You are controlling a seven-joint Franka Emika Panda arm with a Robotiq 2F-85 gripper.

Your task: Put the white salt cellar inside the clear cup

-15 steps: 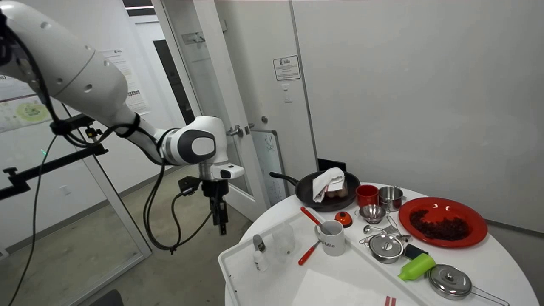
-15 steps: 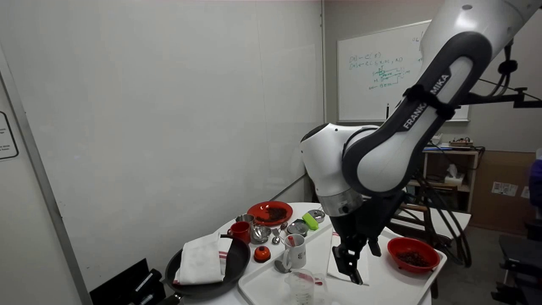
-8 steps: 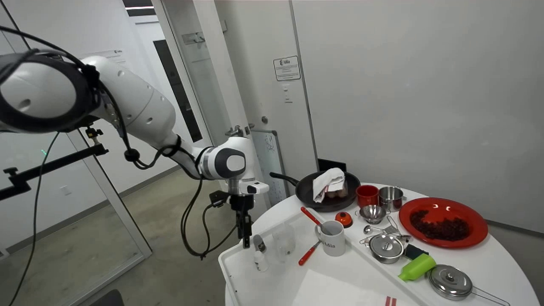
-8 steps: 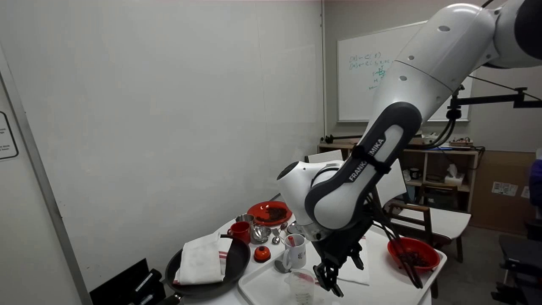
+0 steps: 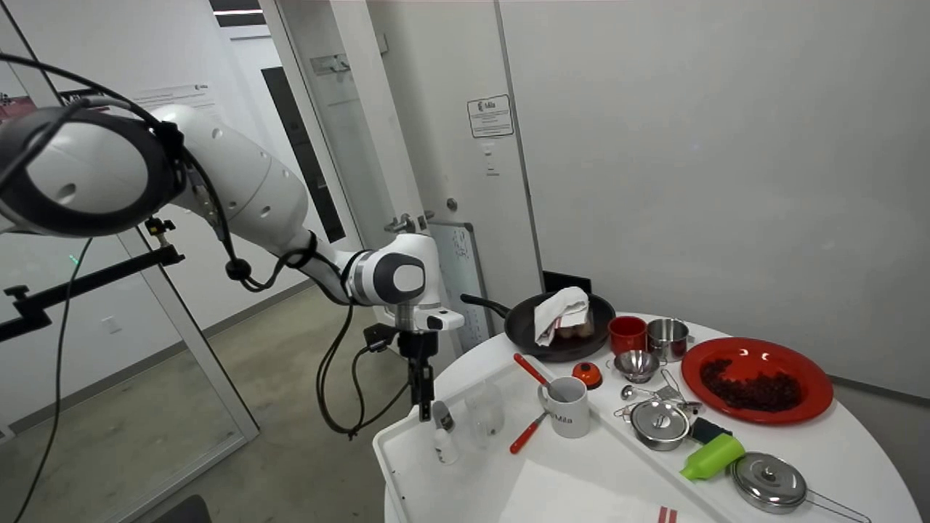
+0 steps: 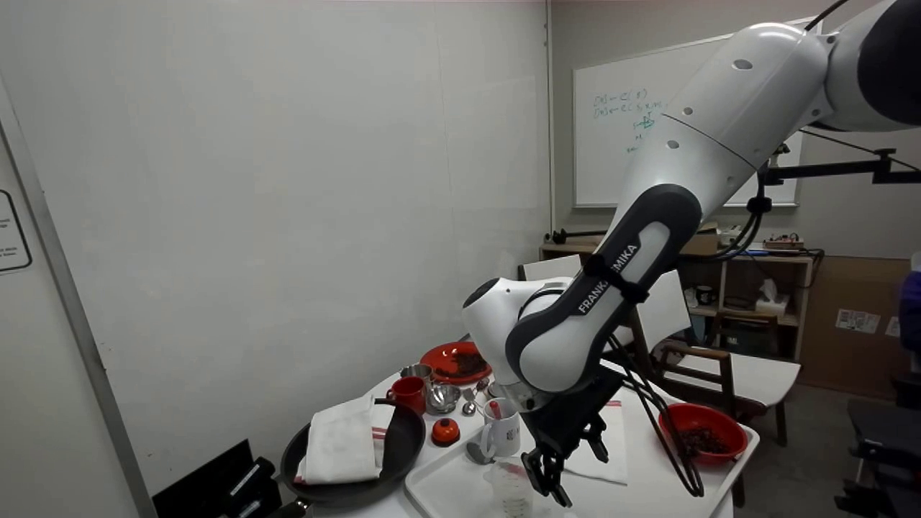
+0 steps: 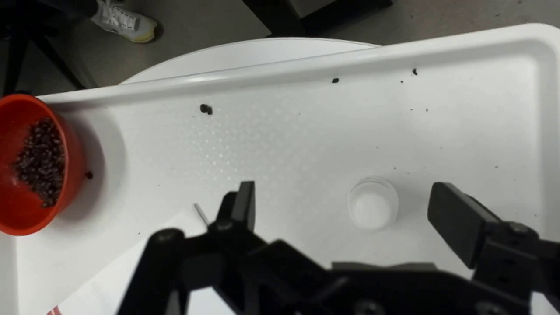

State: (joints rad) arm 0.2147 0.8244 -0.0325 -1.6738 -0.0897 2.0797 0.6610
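The claw is hanging wide open above the tray, gripping nothing. In the wrist view the white salt cellar is showing below, between the fingers, nearer the right one. In an exterior view the clear cup is sitting right of it.

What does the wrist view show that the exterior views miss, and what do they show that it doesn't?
Only the wrist view: a white sneaker.
Only the exterior views: the black frying pan and the red plate.
Shared: the open pincer and the white tray, in every view; the red bowl, in the wrist view and an exterior view.
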